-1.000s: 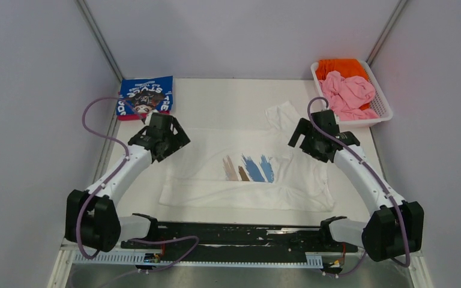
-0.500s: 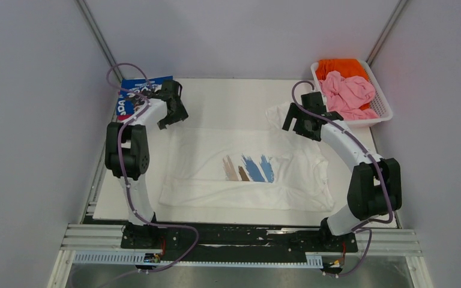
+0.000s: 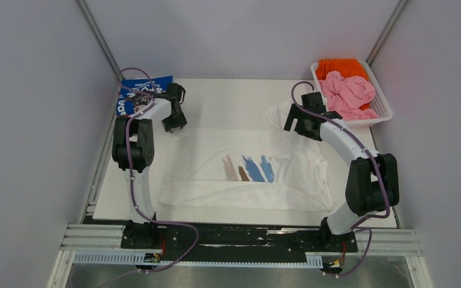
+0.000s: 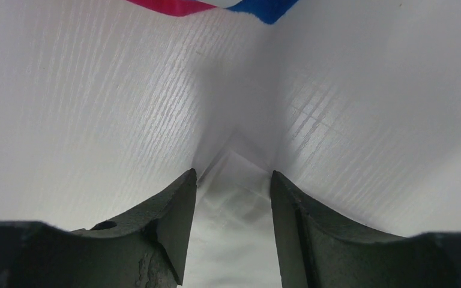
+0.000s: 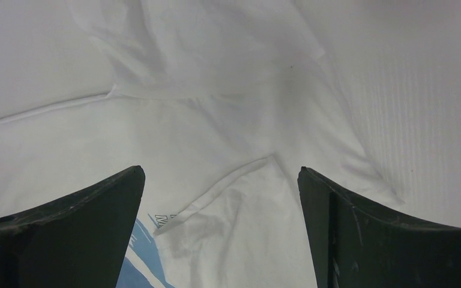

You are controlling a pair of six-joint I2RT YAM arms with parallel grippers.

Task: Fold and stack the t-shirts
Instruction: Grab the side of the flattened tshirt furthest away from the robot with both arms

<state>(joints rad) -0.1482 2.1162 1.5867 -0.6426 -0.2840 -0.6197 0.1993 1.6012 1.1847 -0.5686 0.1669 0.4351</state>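
Left gripper (image 4: 233,180) gapes astride the white t-shirt's (image 3: 246,174) corner, folded blue t-shirt (image 3: 133,96) just beyond. Right gripper (image 5: 221,174) is spread wide over its rumpled cloth, basket (image 3: 372,121) to its right.

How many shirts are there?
4. White tee spread on the table, blue tee folded far left, pink tee and orange tee in the basket, where more may hide.

white tee (image 3: 204,162): tan, brown, blue strokes | blue tee (image 3: 125,108): white lettering | pink tee (image 3: 351,93) | orange tee (image 3: 336,66)
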